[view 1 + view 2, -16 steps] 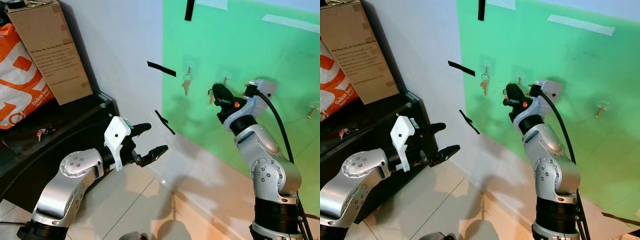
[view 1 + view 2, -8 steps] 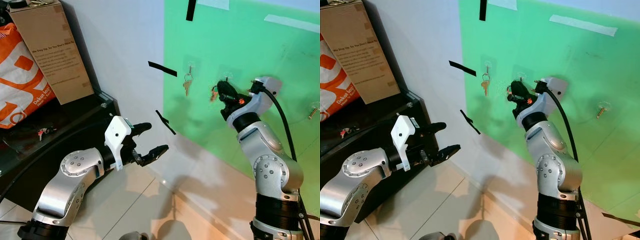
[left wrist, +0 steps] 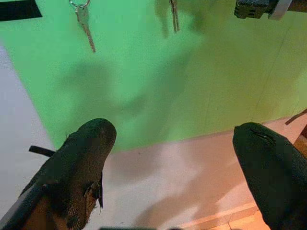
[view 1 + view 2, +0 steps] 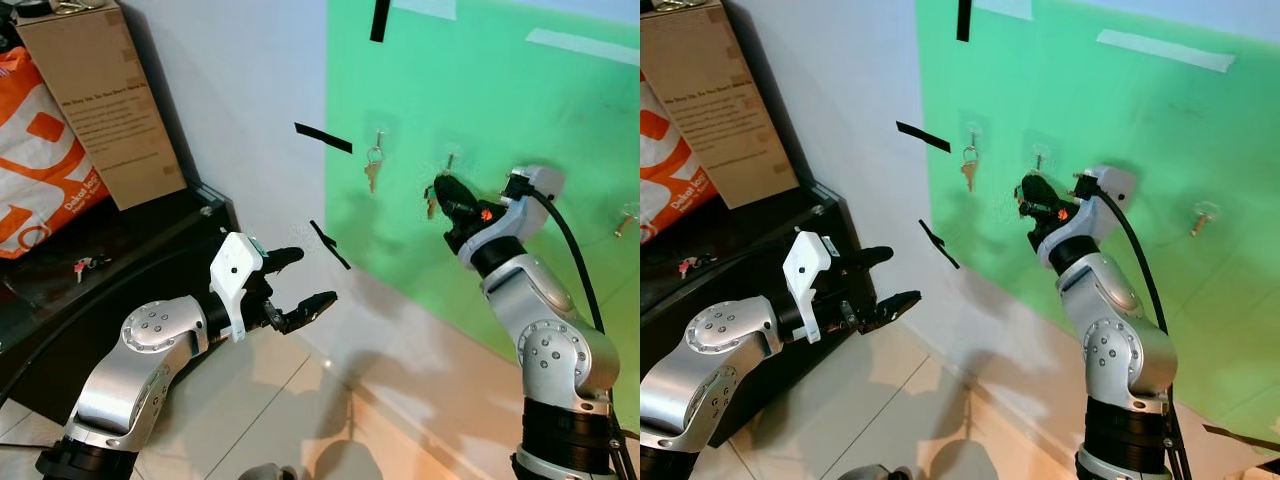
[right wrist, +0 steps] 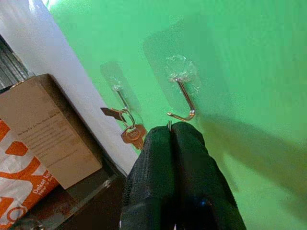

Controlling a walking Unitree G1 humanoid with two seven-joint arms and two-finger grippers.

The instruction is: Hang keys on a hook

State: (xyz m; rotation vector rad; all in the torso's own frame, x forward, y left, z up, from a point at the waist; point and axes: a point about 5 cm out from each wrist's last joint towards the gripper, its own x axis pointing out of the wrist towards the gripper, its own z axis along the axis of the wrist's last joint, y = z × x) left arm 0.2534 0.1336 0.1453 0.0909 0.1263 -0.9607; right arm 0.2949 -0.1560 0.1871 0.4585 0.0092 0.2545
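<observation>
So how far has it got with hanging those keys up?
One key already hangs on a hook on the green wall. The right gripper, fingers shut on a second key, holds it just below the bare middle hook. Slipping it on is left. The left gripper waits open, low.

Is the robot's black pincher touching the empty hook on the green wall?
Apart. In the right wrist view, green wall shows between the hook and the tips of the right gripper, which sits just below it, shut on a key ring.
</observation>
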